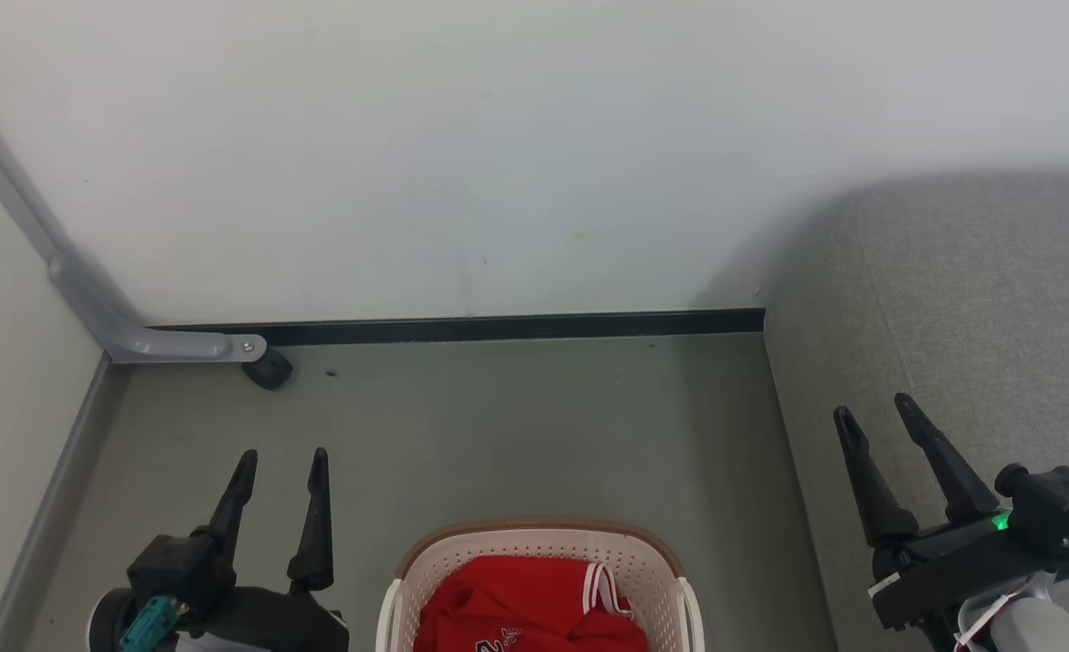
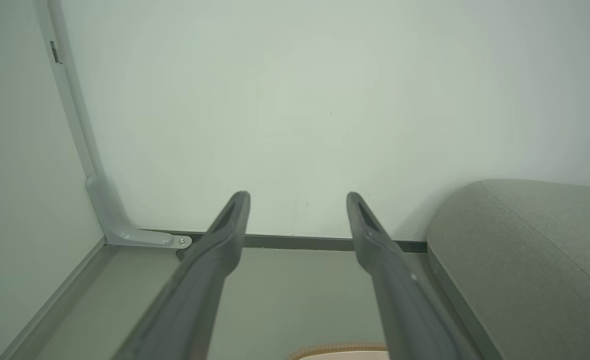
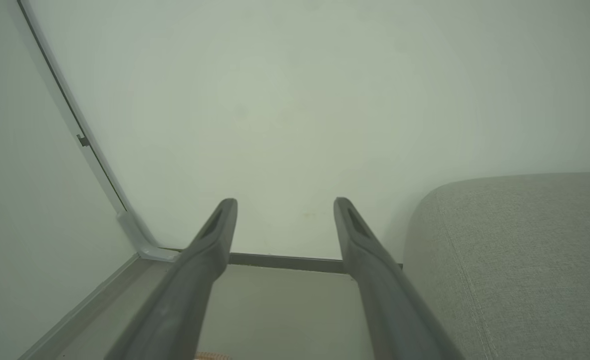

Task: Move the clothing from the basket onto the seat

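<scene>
Well right of left pincer (image 1: pixel 284 453), clothing (image 1: pixel 516 602).

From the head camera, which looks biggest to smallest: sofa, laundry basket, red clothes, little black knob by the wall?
1. sofa, though the picture's edge crops it.
2. laundry basket, cropped at the bottom.
3. red clothes, lying inside the basket.
4. black knob, farther from the camera, so its true size is unsure.
</scene>
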Motion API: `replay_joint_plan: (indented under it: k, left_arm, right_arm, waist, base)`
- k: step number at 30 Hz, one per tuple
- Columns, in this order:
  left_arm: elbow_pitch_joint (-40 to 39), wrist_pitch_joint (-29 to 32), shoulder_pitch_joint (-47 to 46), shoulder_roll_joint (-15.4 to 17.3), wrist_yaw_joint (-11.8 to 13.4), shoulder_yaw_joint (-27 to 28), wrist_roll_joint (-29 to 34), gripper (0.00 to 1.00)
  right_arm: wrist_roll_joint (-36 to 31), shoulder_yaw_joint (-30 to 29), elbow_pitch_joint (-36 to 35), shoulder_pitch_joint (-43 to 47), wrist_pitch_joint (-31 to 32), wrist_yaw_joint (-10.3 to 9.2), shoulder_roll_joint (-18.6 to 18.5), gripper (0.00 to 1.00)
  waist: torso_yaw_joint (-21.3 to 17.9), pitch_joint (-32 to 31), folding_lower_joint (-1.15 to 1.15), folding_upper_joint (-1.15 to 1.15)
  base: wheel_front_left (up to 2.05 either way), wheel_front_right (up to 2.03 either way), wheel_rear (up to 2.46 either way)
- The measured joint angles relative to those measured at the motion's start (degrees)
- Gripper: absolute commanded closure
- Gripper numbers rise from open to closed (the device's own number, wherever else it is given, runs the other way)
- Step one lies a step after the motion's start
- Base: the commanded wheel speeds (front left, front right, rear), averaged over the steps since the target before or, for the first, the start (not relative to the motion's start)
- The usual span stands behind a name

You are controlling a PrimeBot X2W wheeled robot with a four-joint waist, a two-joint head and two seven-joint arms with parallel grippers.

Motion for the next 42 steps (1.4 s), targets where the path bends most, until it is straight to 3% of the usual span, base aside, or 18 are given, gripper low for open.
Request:
replay_joint_plan:
  k: [23, 42]
  left_arm:
    - [4.66, -0.01, -6.21, -2.55, -2.52, -3.64, 1.59, 0.00]
    - [15.24, 0.00, -14.57, -3.68, -3.96, -6.82, 1.97, 0.00]
  right_arm:
    - [-1.13, -0.33, -2.93, -5.80, -0.01, 0.00, -0.67, 0.00]
    - [-1.13, -1.19, -5.28, -12.74, -0.01, 0.00, -1.01, 0.00]
  waist:
    - [-2.08, 9.46, 0.01, 0.00]
    - [-4.46, 20.12, 0.02, 0.01]
  base:
    - [0.00, 0.00, 0.00]
    - [0.00, 0.00, 0.00]
